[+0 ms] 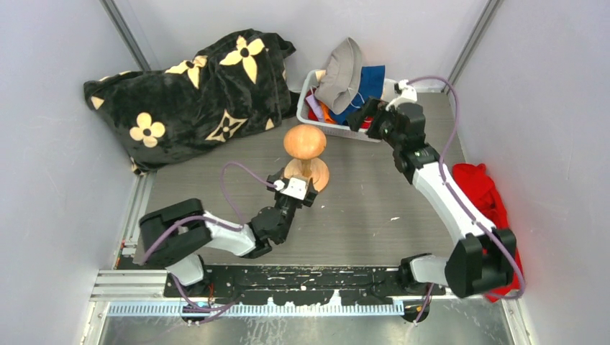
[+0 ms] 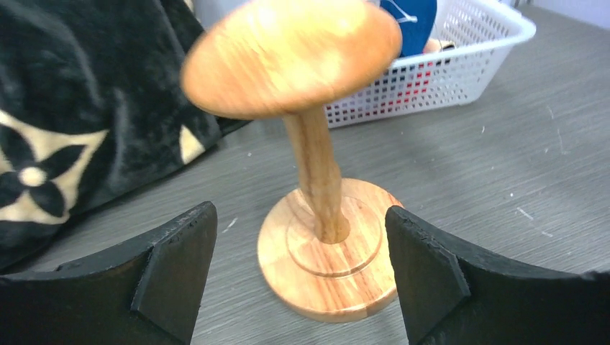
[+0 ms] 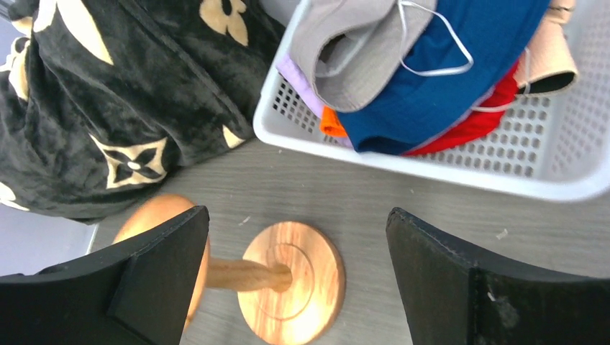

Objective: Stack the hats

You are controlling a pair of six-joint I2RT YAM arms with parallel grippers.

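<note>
The hats lie piled in a white basket (image 1: 311,80) at the back. A grey hat (image 1: 342,72) is on top and a blue hat (image 1: 368,83) is beside it. The right wrist view shows the grey (image 3: 360,50), blue (image 3: 446,72), orange (image 3: 332,122), lilac (image 3: 295,75), cream (image 3: 554,57) and a red-maroon hat (image 3: 489,122). A bare wooden hat stand (image 1: 305,144) stands mid-table. My left gripper (image 1: 298,184) is open and raised, its jaws facing the stand. My right gripper (image 1: 370,118) is open and empty, above the basket's front rim (image 3: 547,172).
A large black blanket with cream flowers (image 1: 194,93) is heaped at the back left, close to the stand and basket. A plain red cloth (image 1: 478,188) lies at the right edge, by the right arm. Walls close in the table on three sides.
</note>
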